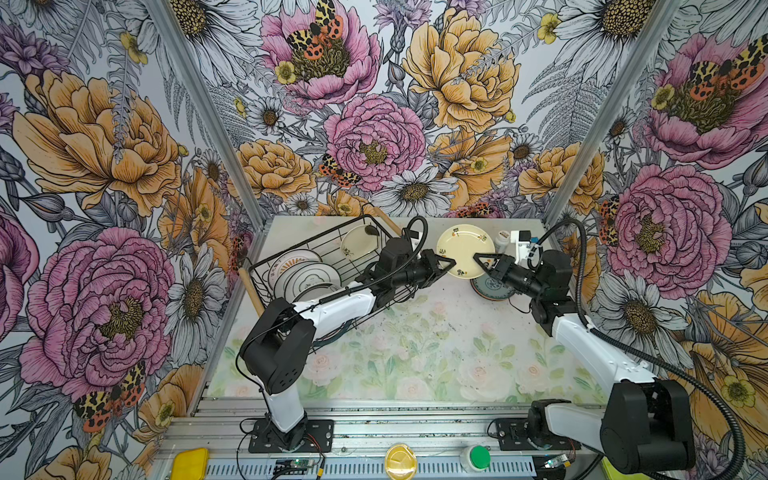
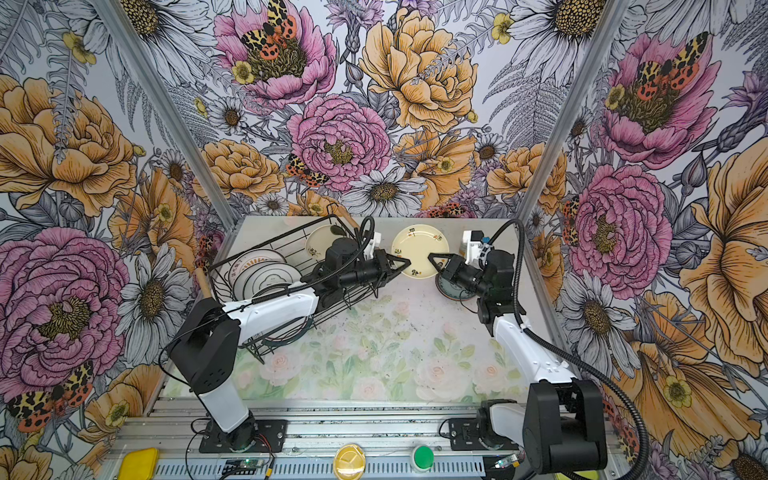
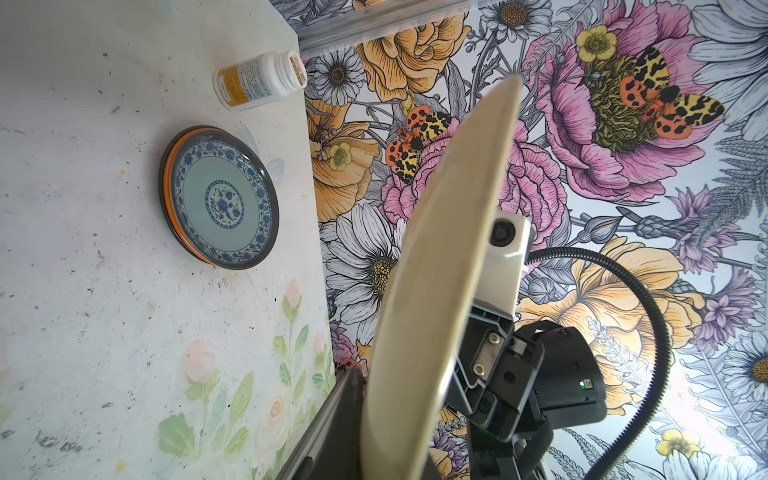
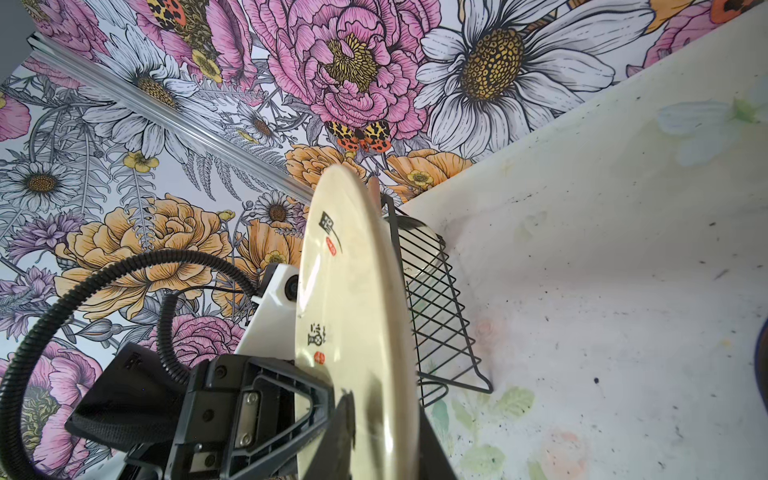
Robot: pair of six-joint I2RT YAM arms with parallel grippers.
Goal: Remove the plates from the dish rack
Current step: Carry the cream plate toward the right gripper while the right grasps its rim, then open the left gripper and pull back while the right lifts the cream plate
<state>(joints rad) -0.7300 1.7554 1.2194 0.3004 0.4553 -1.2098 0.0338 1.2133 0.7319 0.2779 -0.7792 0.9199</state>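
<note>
cream plate [image 1: 463,249]: held clear of the table, upper centre-right in both top views [image 2: 417,249]; face toward the camera head, black characters and small red marks near the rim; edge-on in both wrist views
left gripper [image 1: 452,262]: jaws clamped on the cream plate's left rim, arm stretched across the rack
right gripper [image 1: 478,257]: jaws closed on the cream plate's lower right rim; a dark finger against each face in the right wrist view
dish rack [image 1: 307,241]: centre-left in both top views, left of the held plate, set at an angle; black wire, a wooden rod handle at each end
plates in rack [image 1: 303,278]: several on edge together at the near-left end; white with dark rims, one with an orange sunburst; partly hidden by the left arm
floral plate [image 1: 359,243]: alone at the rack's far end, leaning on the wire
blue-patterned plate [image 1: 492,289]: on the table right of centre, below the right gripper; top of a small stack, orange and dark rims showing beneath in the left wrist view [image 3: 220,199]
pill bottle [image 1: 503,237]: white, behind the stack near the back wall, partly hidden by the right wrist
table [image 1: 415,345]: pale floral print, dark specks
</note>
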